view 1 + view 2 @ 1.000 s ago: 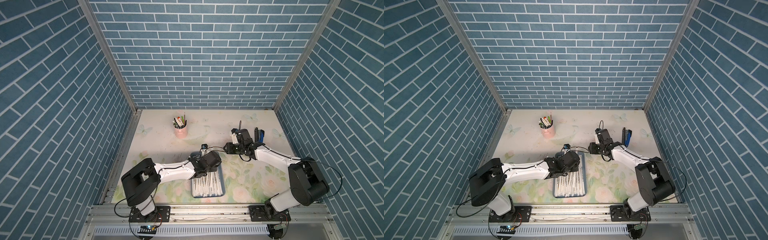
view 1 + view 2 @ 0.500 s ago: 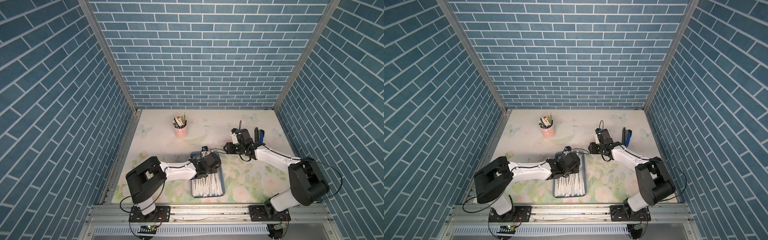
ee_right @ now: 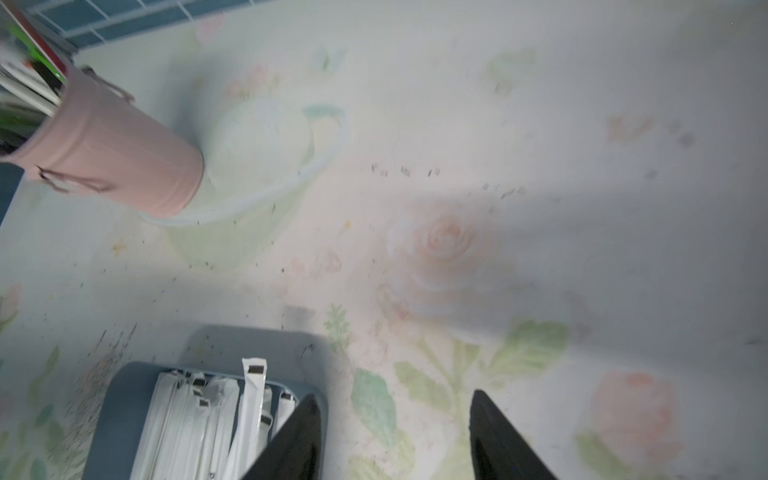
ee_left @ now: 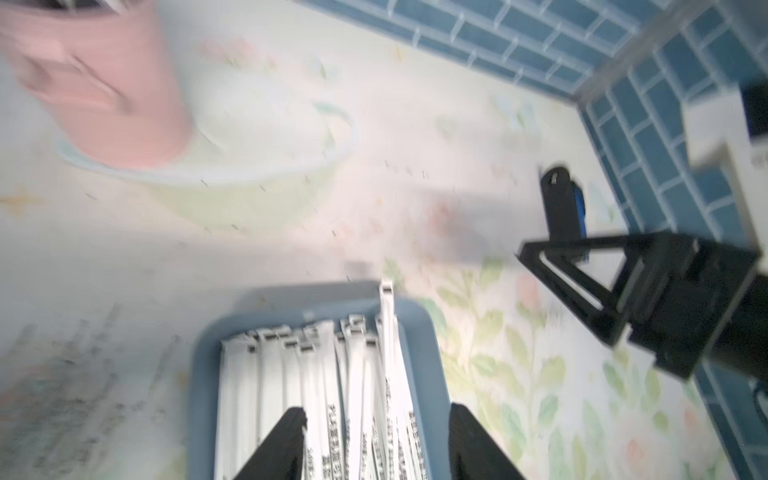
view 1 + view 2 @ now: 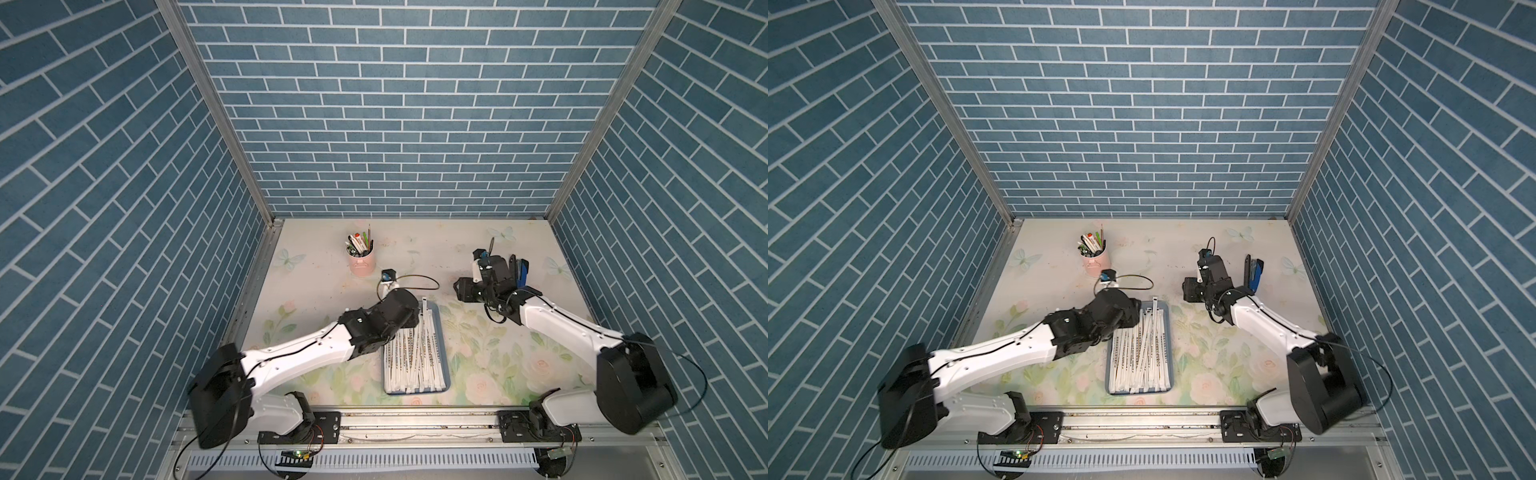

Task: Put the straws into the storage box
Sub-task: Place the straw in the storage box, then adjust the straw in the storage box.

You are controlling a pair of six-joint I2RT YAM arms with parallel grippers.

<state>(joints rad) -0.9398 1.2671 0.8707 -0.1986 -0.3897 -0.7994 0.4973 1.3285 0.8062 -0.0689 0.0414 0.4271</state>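
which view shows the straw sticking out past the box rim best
The right wrist view: the straw is close and fairly sharp, its black-marked end past the rim of the storage box. The left wrist view shows it too, but blurred. In both top views it is only a thin white line.

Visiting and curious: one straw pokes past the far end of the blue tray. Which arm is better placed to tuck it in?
Probably the left. The left hand hangs open over the straws in the storage box, the protruding straw just ahead. The right hand is over the mat beyond the box.
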